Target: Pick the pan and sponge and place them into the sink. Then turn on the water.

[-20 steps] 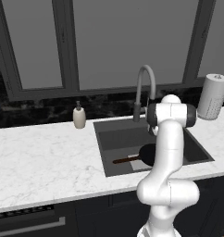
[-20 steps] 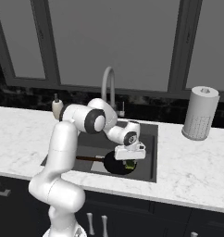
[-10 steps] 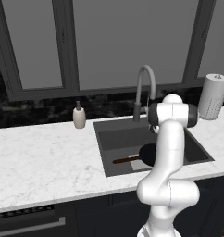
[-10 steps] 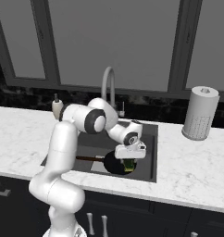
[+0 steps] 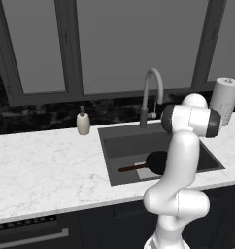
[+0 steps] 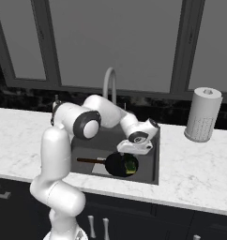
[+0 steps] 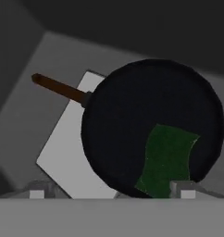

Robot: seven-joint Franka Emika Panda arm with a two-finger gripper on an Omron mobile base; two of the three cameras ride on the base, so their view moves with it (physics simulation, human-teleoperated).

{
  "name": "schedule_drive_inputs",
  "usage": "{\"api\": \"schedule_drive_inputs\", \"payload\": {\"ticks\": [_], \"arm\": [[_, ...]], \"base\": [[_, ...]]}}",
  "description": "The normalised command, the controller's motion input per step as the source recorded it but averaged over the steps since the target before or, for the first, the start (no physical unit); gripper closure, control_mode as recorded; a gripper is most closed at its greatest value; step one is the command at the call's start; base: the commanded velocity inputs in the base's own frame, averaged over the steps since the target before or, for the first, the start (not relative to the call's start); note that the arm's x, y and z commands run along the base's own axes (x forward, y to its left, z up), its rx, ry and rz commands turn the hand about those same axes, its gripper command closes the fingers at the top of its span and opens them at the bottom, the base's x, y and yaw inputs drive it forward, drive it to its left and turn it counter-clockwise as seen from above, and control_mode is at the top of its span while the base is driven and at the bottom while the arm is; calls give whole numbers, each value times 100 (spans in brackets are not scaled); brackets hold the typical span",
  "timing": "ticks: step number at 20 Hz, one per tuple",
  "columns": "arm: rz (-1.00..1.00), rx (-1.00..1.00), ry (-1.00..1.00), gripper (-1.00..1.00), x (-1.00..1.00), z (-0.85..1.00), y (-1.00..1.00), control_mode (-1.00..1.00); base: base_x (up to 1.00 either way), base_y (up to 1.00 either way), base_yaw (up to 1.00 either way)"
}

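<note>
Resting now in pan [image 7: 151,125]: sponge [image 7: 167,157], fingers [image 7: 185,189] wider.

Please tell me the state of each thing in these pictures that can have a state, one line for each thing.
pan: lying flat in the sink, handle pointing away from the sponge.
sponge: lying inside the pan, released.
sink: holds the pan, no water in sight.
tap: no stream coming from it.
gripper: open, empty, above the pan.
paper towel roll: upright on the counter.
soap bottle: upright beside the sink.
</note>
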Motion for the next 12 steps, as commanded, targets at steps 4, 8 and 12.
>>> {"api": "schedule_drive_inputs", "payload": {"ticks": [4,8,12], "arm": [[-8,26,-9,-100,-24,100,0,-100],[-12,15,-2,-100,-15,91,0,-100],[-15,2,0,-100,-2,42,6,-100]], "base": [[0,0,0],[0,0,0],[0,0,0]]}}
